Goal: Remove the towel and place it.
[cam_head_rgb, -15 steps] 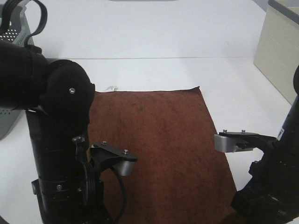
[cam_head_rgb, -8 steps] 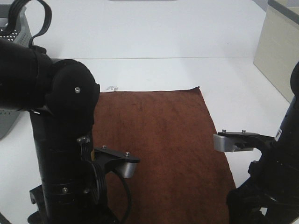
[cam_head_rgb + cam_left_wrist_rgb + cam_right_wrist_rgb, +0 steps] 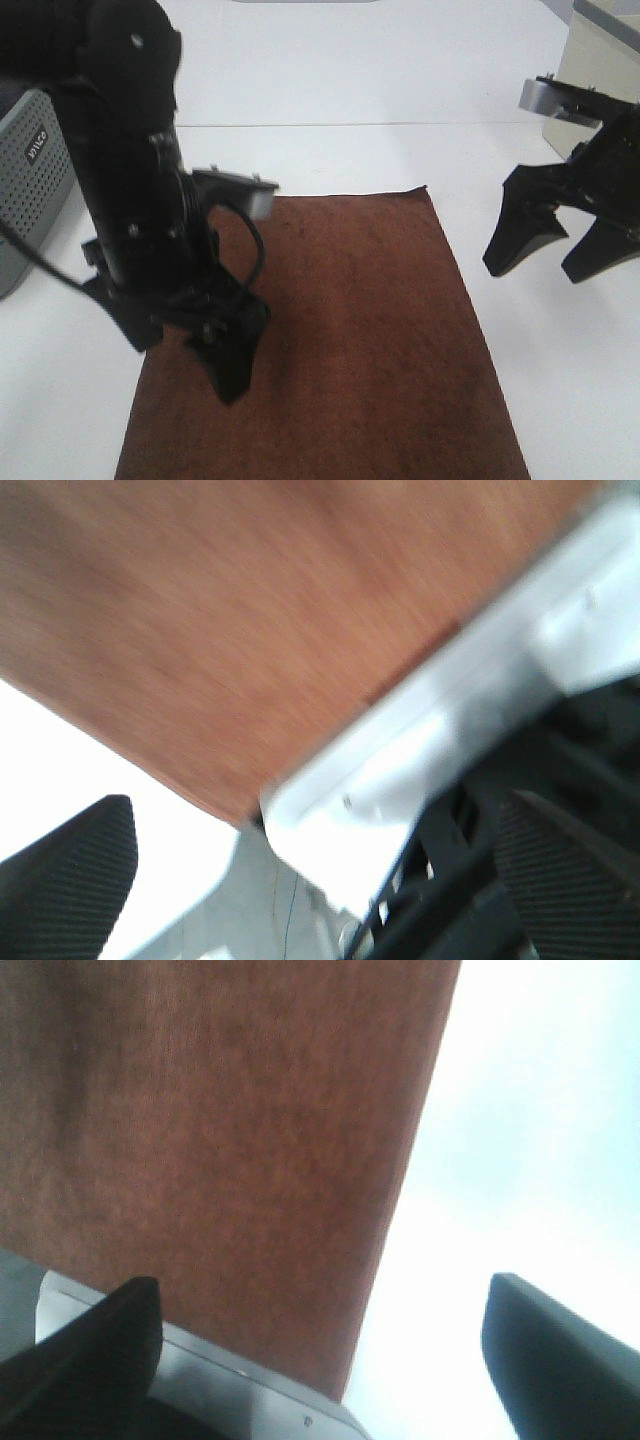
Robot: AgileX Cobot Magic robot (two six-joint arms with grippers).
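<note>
Left gripper (image 3: 188, 345): jaws wide, empty, straddling towel's (image 3: 350, 330) left edge. Right gripper (image 3: 548, 255): wide, empty, just off towel's right edge. Towel flat on table (image 3: 565, 350), basket (image 3: 35, 190) to its left. Judged: one arm per side, for an even lift.

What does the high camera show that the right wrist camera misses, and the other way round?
Only the high view shows the grey basket, the beige box, and both arms, jaws spread open: the left over the towel, the right over bare table. Only the right wrist view shows the towel's edge close up between its own two dark fingertips. Both show the reddish-brown towel lying flat on the white table.
</note>
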